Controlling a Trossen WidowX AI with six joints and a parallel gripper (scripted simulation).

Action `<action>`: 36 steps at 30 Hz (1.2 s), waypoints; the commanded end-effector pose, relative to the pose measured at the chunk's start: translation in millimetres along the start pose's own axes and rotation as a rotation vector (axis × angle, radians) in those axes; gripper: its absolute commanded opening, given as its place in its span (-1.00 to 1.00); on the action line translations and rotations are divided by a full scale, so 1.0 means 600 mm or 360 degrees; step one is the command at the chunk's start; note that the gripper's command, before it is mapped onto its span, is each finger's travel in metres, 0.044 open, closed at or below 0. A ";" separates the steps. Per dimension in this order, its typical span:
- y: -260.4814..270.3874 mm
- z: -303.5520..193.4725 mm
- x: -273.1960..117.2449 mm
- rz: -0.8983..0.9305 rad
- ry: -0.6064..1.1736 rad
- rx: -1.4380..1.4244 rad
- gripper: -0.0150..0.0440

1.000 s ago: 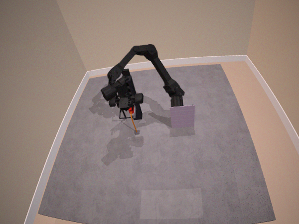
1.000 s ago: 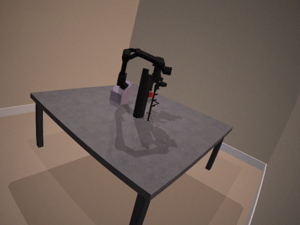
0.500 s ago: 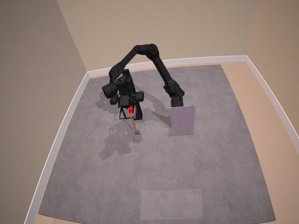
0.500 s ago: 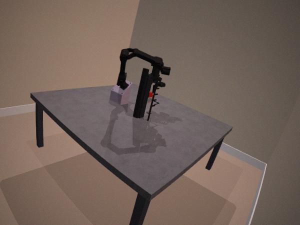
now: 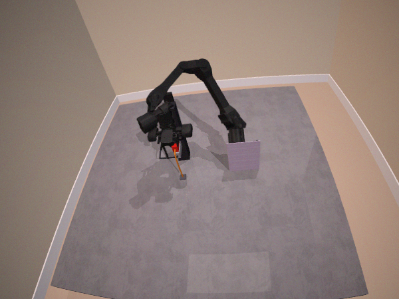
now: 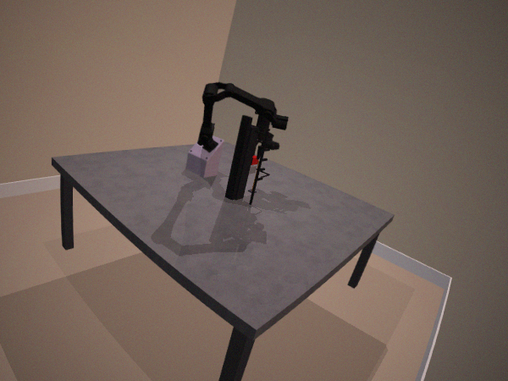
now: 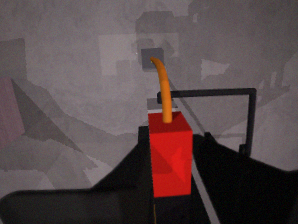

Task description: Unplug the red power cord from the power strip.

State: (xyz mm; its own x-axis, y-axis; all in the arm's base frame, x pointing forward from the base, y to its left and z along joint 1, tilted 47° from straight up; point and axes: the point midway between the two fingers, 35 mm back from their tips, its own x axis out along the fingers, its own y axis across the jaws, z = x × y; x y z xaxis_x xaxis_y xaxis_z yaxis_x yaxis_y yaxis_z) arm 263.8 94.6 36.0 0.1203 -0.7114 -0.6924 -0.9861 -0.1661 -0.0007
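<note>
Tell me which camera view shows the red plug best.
The wrist view: the red plug fills the centre between the dark fingers, orange cord on top. Top and exterior views show only a small red patch beside the power strip.
</note>
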 end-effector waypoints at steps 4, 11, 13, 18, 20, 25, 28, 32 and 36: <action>0.000 0.000 0.000 0.0000 0.0000 0.0000 -0.37; 0.000 0.001 -0.001 0.0000 0.0000 0.0000 -0.49; -0.001 0.005 -0.001 0.0000 -0.0001 0.0000 -0.49; -0.002 0.017 -0.001 -0.0001 -0.0002 -0.0001 -0.49; -0.002 0.023 -0.002 -0.0001 -0.0002 -0.0002 -0.49; -0.003 0.036 -0.002 -0.0001 -0.0003 -0.0003 -0.49; -0.003 0.044 -0.003 -0.0001 -0.0003 -0.0003 -0.49; -0.003 0.055 -0.004 -0.0001 -0.0003 -0.0004 -0.49; -0.003 0.066 -0.006 -0.0001 -0.0003 -0.0004 -0.49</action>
State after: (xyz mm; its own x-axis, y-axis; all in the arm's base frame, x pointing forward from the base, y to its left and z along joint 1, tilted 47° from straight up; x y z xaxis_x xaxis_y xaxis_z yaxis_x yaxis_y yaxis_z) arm 265.1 95.4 28.9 0.1190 -0.7617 -0.6370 -0.9874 -0.1579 0.0044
